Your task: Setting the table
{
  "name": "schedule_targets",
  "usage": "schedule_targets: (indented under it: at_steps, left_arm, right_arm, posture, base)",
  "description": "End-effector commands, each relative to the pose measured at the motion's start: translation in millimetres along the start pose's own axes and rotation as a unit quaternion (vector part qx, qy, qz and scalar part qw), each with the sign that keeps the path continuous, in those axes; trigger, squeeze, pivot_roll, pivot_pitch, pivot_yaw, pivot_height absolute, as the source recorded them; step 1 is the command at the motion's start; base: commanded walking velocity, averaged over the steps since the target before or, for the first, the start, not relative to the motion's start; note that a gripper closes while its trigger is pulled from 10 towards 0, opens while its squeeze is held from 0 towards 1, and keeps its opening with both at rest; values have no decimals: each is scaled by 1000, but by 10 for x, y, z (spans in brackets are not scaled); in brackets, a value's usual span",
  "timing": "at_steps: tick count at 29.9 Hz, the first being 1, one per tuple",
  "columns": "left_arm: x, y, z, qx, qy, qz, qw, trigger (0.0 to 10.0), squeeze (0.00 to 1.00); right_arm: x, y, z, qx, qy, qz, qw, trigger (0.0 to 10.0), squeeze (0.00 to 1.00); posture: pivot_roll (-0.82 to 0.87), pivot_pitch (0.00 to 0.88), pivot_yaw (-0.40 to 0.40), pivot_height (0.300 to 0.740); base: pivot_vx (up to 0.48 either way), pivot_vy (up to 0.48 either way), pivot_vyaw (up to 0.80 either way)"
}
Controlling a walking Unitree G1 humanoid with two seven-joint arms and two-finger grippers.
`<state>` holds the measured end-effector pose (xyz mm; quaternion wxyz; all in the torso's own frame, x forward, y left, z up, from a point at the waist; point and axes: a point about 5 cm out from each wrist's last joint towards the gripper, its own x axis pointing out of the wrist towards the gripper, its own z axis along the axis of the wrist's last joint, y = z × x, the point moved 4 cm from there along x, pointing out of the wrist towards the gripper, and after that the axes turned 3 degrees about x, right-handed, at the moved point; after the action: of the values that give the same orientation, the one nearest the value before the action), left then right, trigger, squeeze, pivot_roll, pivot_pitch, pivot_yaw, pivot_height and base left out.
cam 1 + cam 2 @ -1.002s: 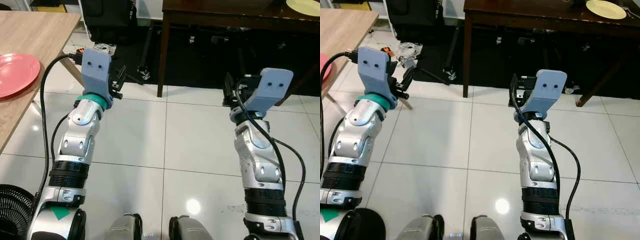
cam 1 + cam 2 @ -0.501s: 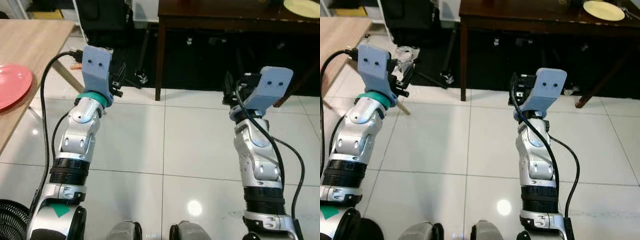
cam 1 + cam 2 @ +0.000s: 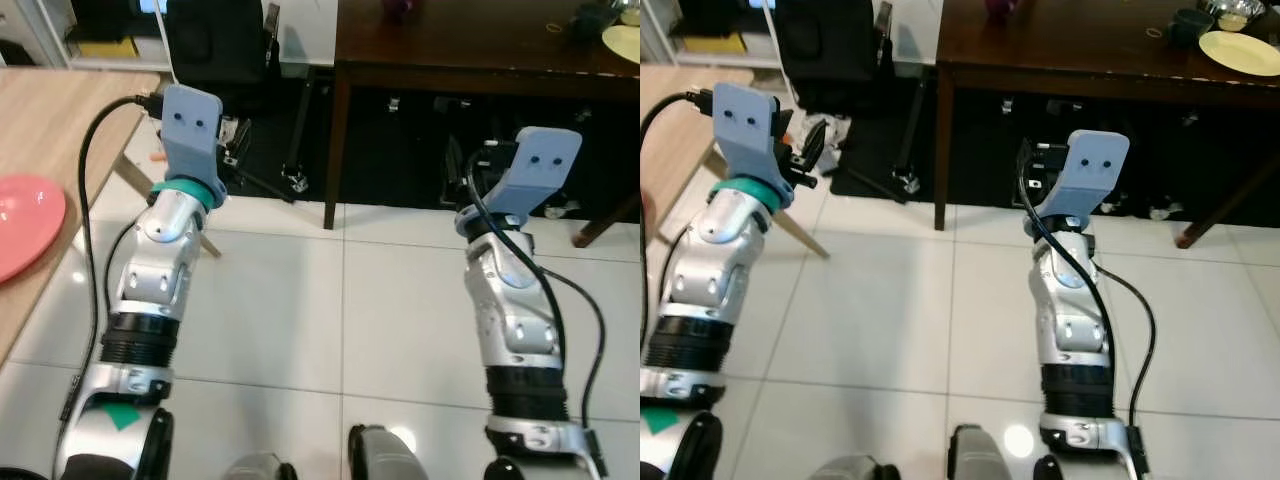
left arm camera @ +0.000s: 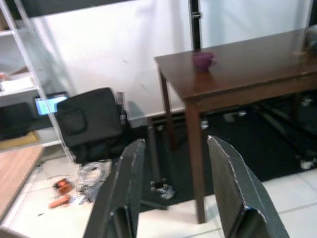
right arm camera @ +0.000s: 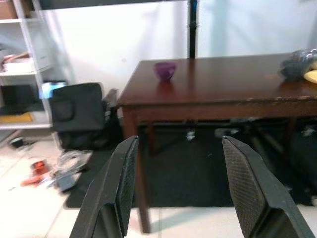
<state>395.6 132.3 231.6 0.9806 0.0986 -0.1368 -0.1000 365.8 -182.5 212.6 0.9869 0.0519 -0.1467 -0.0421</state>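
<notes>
A dark wooden table [image 3: 1090,55] stands ahead across the white tiled floor. On it are a purple cup [image 5: 165,70] near its left corner and, at the far right, a pale yellow plate [image 3: 1240,50] and a dark bowl [image 3: 1188,25]. A pink plate [image 3: 25,235] lies on the light wooden table [image 3: 60,110] at my left. Both arms are raised in front of me. My left gripper [image 4: 176,144] is open and empty, pointing at the dark table's left leg. My right gripper [image 5: 179,141] is open and empty too, facing the table's front edge.
A black chair [image 4: 94,121] and a stand's black legs [image 3: 290,180] sit on the floor left of the dark table, with loose cables and small clutter [image 4: 84,176] beside them. A white shelf unit [image 5: 25,64] stands at the far left. The light table's slanted leg [image 3: 165,210] is near my left arm.
The whole view has shifted: more of the dark table's top shows and the pink plate sits lower and further left. Both arms hold the same raised pose, grippers still open.
</notes>
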Motion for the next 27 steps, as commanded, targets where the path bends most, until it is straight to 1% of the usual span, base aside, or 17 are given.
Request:
schedule_targets:
  at_steps: [1, 5, 15, 21, 24, 27]
  left_arm:
    - [-35, 85, -84, 7, 14, 12, 1000, 10000, 0]
    - [-36, 93, -85, 9, 14, 14, 1000, 10000, 0]
    - [-37, 116, -80, 14, 11, 21, 1000, 10000, 0]
    - [-40, 95, -72, 20, 9, 18, 1000, 10000, 0]
    - [-39, 82, -73, 23, 10, 15, 1000, 10000, 0]
    - [-39, 82, -73, 23, 10, 15, 1000, 10000, 0]
  right_arm:
    - [-10, 60, -27, 2, 2, 10, 1000, 10000, 0]
    - [-5, 98, -22, -7, 0, 20, 1000, 10000, 0]
    - [10, 102, -25, -5, 0, 23, 1000, 10000, 0]
    - [16, 101, -29, 2, 0, 22, 1000, 10000, 0]
    - [18, 75, -35, 13, 2, 14, 1000, 10000, 0]
    - [18, 75, -35, 13, 2, 14, 1000, 10000, 0]
  posture:
    - [1, 0, 61, 740]
    - [4, 0, 59, 740]
    - [8, 0, 55, 740]
    - [9, 0, 56, 740]
    - [10, 0, 59, 740]
    - [10, 0, 59, 740]
  base:
    - [311, 0, 0]
    - [310, 0, 0]
    - [309, 0, 0]
    - [281, 0, 0]
    - [0, 0, 0]
    - [0, 0, 0]
